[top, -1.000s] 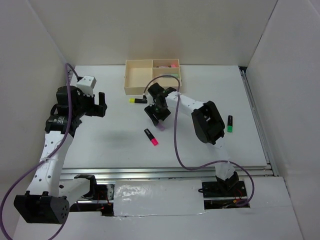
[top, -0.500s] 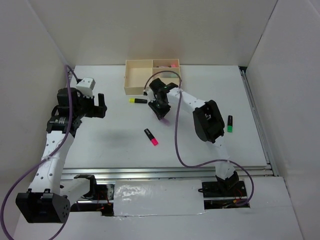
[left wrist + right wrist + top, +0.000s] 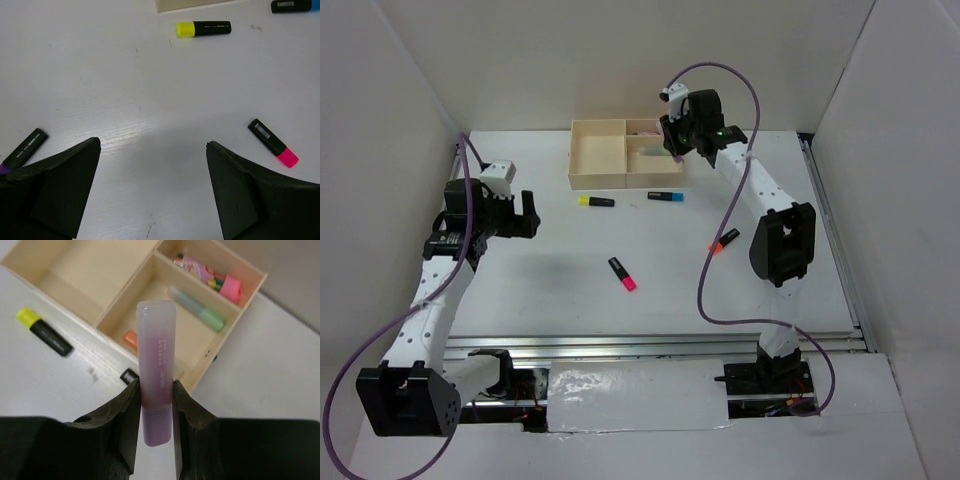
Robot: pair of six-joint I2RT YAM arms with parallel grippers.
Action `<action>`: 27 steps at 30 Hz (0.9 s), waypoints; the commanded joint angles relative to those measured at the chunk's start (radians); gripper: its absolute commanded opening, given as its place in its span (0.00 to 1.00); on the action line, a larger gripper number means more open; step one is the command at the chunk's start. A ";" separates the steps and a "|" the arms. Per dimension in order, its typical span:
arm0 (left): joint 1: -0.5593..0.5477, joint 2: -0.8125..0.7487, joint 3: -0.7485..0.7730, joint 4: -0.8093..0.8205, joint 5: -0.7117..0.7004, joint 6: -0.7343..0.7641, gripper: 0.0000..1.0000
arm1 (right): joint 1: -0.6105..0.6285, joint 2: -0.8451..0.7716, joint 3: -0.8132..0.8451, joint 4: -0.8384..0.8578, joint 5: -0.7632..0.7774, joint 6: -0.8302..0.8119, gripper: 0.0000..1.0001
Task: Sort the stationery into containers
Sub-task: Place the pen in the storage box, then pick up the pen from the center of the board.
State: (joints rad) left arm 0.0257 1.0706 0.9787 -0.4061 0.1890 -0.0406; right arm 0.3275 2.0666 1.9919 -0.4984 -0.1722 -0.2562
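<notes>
Right gripper [image 3: 156, 390] clamped on a pale purple highlighter [image 3: 156, 355], poised above the beige tray [image 3: 131, 284], left gripper [image 3: 152, 145] spread wide over the table [image 3: 100, 75]

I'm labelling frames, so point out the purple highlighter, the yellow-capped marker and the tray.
purple highlighter [image 3: 157, 372], right wrist view, mid-body.
yellow-capped marker [image 3: 203, 28], left wrist view, black barrel.
tray [image 3: 597, 155], top external view, bare floor.

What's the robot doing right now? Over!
Right gripper shut on purple highlighter, over tray. Left gripper open, empty. No blocker seen.
</notes>
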 commanded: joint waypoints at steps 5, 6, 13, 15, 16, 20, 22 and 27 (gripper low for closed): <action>0.003 0.018 -0.031 0.076 0.040 -0.021 0.99 | -0.034 0.165 0.148 0.326 -0.079 0.060 0.00; 0.006 0.020 -0.029 0.078 0.037 -0.019 0.99 | -0.036 0.180 0.178 0.337 -0.079 0.069 0.00; 0.003 0.032 -0.015 0.070 0.043 -0.013 0.99 | -0.033 0.280 0.159 0.429 -0.052 0.069 0.11; 0.005 0.028 -0.014 0.069 0.040 -0.008 0.99 | -0.036 0.285 0.148 0.432 -0.047 0.074 0.36; 0.005 0.023 -0.012 0.063 0.037 -0.005 0.99 | -0.035 0.282 0.148 0.425 -0.049 0.072 0.53; 0.005 0.003 -0.003 0.046 0.001 0.001 0.99 | -0.048 0.192 0.119 0.367 -0.078 0.086 0.66; 0.008 0.005 0.014 0.018 -0.019 0.014 0.99 | -0.073 0.098 0.095 0.295 -0.107 0.109 0.66; 0.045 0.025 0.046 -0.048 0.007 0.063 0.99 | -0.143 -0.145 -0.031 -0.020 -0.141 0.092 0.62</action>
State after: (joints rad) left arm 0.0456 1.0966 0.9718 -0.4248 0.1802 -0.0322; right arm 0.2436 2.1479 1.9945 -0.3229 -0.2871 -0.1577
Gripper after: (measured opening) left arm 0.993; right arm 0.644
